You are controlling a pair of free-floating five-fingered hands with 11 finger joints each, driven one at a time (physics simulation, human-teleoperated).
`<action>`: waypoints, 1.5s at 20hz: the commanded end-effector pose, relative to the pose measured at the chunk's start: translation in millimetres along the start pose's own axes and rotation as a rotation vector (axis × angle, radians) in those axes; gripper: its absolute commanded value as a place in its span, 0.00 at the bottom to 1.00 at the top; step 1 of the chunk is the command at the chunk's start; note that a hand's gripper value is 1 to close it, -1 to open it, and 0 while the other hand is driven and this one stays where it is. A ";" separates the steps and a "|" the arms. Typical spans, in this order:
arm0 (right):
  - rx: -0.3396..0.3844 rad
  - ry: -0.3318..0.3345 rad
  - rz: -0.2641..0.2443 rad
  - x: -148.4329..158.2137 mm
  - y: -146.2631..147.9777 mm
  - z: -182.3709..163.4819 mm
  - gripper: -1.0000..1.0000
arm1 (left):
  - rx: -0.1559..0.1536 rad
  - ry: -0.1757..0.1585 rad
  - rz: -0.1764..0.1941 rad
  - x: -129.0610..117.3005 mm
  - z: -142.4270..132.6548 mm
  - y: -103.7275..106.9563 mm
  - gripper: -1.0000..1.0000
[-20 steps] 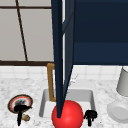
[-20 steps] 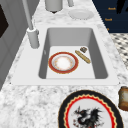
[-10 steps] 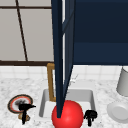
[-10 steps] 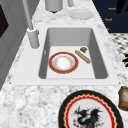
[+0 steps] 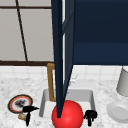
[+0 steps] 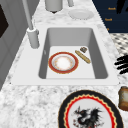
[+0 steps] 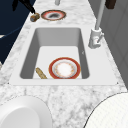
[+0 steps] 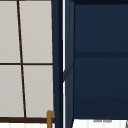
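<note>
My left hand (image 5: 28, 110) hovers over the counter left of the sink, fingers straight and holding nothing, beside a dragon-patterned plate (image 5: 20, 103) and a small brown jar (image 5: 22, 116). In the left side view this hand (image 6: 122, 64) floats at the right edge above the jar (image 6: 123, 98). In the right side view it (image 7: 23, 3) hangs near the plate (image 7: 53, 15). My right hand (image 5: 90, 115) floats relaxed at the sink's right front corner, empty. In the sink (image 6: 100, 62) lie a red-rimmed plate (image 6: 63, 62), a tan stick (image 6: 83, 56) and a small brown piece (image 6: 83, 49).
An open dark blue cabinet door (image 5: 61, 57) hangs over the sink's middle. A red ball (image 5: 67, 115) shows in front of the basin. The faucet (image 6: 31, 30) stands at the back. A white plate (image 5: 118, 112) and a grey canister (image 5: 123, 81) stand on the right counter.
My left hand has shifted slightly to the right, off the dragon plate toward the sink's edge. The right hand has stayed put.
</note>
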 end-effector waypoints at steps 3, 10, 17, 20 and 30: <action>0.000 0.000 0.000 0.0 0.0 0.0 0.50 | 0.062 0.110 -0.024 -18.1 6.8 -22.2 0.00; 0.000 0.000 0.000 0.0 0.0 0.0 0.50 | 0.030 0.101 -0.035 -29.0 0.0 -25.1 0.00; 0.000 0.000 0.000 0.0 0.0 0.0 0.50 | 0.034 0.115 -0.032 -56.5 -3.9 -21.4 0.00; 0.000 0.000 0.000 0.0 0.0 0.0 0.50 | 0.019 0.112 -0.024 -70.7 -7.4 -21.4 0.00; -0.017 0.010 0.009 4.5 -0.1 -6.2 0.00 | -0.027 0.044 -0.016 -69.9 -7.9 -17.2 0.50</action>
